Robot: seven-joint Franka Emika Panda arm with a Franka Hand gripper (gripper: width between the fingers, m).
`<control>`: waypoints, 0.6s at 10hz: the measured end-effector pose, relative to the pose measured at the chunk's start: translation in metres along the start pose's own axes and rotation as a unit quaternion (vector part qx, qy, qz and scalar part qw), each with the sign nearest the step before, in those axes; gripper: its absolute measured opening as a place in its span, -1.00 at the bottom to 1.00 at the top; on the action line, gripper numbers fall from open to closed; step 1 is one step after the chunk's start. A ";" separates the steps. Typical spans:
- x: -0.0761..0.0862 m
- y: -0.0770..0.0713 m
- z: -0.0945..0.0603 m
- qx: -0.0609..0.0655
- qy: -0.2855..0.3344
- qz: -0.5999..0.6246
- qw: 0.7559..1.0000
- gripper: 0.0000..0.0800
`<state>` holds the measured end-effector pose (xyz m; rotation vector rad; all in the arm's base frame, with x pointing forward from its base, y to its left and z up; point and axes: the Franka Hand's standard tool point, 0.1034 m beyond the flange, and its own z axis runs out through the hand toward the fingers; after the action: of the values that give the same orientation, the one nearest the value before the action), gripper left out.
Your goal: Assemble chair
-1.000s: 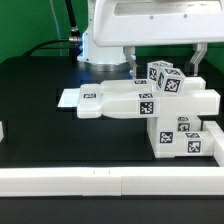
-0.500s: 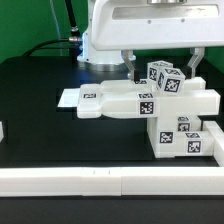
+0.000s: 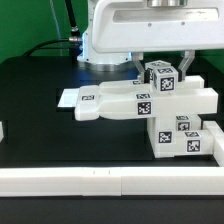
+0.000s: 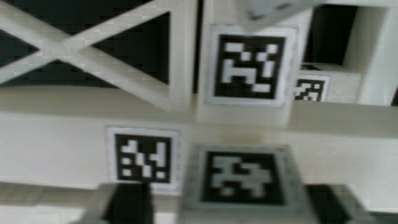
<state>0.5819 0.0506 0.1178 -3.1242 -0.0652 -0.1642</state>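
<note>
1. Black surface (image 3: 40, 110) fills most of my exterior view, with a long white border rail (image 3: 90, 180) along its near edge and green backdrop behind.
2. My arm's big white housing (image 3: 150, 25) hangs over the work from above, hiding most of the wrist.
3. On the surface sits the partly built chair (image 3: 150, 105): a long blocky piece lying flat, its long axis running across the exterior view from left to right, with tagged blocks stacked under its right end.
4. At the exterior view's left end of that piece, the marker board (image 3: 66, 98) shows as a thin white sheet just beside it.
5. On top, toward the exterior view's right, stands a small tagged block (image 3: 162, 76), directly below my wrist.
6. My fingers (image 3: 160, 70) come straight down on either side of that block and are still closing on it; in the wrist view the dark fingertips (image 4: 128, 205) flank a tagged face (image 4: 237, 178).
7. I judge the coming move turns on this: the block sits between the fingers, so it gets turned in place.
</note>
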 end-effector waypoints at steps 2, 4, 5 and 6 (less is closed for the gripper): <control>0.000 0.000 0.000 0.000 0.000 0.003 1.000 -0.30; 0.000 0.000 0.000 0.000 0.000 0.013 1.000 -0.30; 0.000 0.000 0.001 0.001 0.000 0.038 0.999 -0.30; 0.000 -0.001 0.001 0.001 -0.001 0.082 0.997 -0.30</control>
<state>0.5815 0.0517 0.1169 -3.1087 0.1917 -0.1590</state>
